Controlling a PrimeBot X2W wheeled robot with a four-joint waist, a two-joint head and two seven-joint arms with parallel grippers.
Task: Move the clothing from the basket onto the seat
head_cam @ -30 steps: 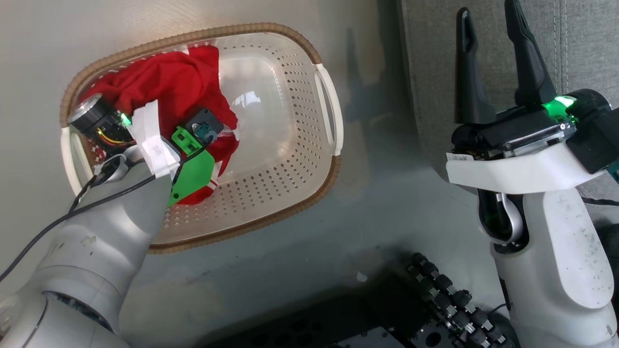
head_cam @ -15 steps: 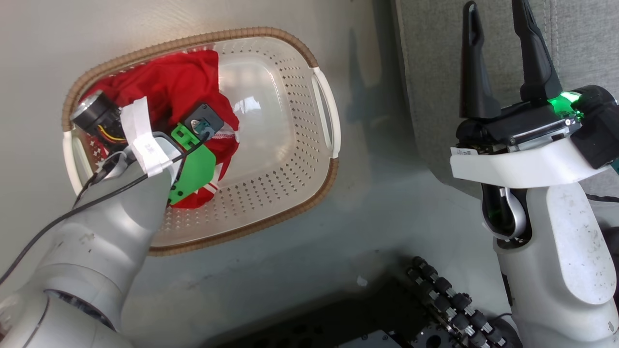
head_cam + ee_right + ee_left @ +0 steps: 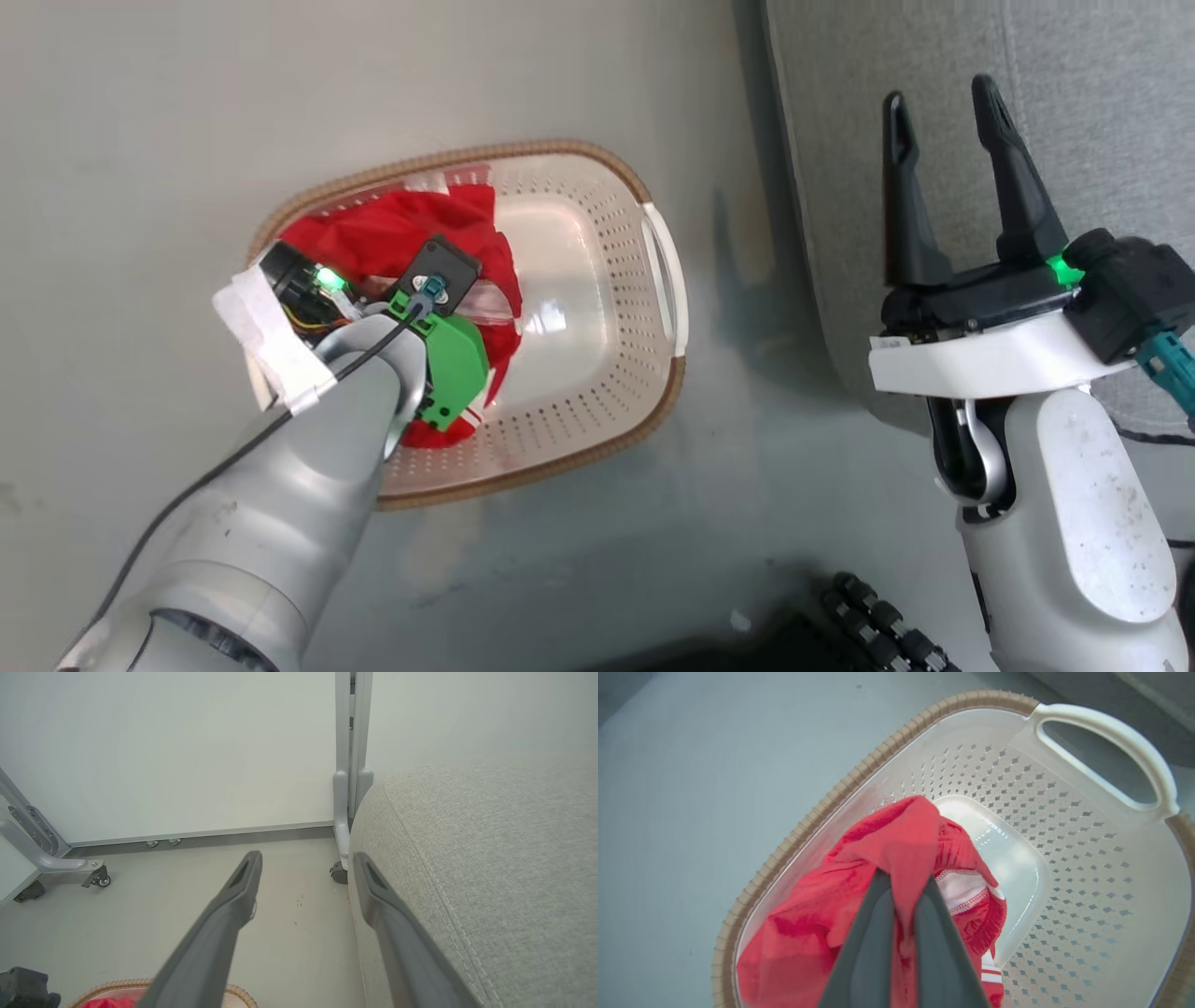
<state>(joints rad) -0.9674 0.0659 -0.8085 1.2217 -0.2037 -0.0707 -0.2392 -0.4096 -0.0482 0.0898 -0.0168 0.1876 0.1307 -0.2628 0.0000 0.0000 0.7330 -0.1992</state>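
Observation:
The clothing (image 3: 906,830), red shiny fabric with white trim, lies bunched in the left half of the cream basket (image 3: 859,772). My left gripper (image 3: 906,877) is shut on a fold of it, and the fold rises in a peak above the fingertips. In the head view my left wrist hangs over the clothing (image 3: 392,233) inside the basket (image 3: 653,411) and hides the fingers. My right gripper (image 3: 938,98) stands open with nothing in it, over the left edge of the grey seat (image 3: 1102,93). The right wrist view shows the right gripper (image 3: 306,858) beside the seat (image 3: 490,858).
The basket stands on a pale grey floor (image 3: 579,560), left of the seat. A wheeled partition post (image 3: 348,788) stands by the seat's far corner, with another caster foot (image 3: 51,858) at the left. Dark rollers of my base (image 3: 887,616) show at the bottom.
My left gripper has shut on the red fabric and pulled a fold upward. The head camera has moved, so the basket shows lower and smaller. The right gripper stays open.

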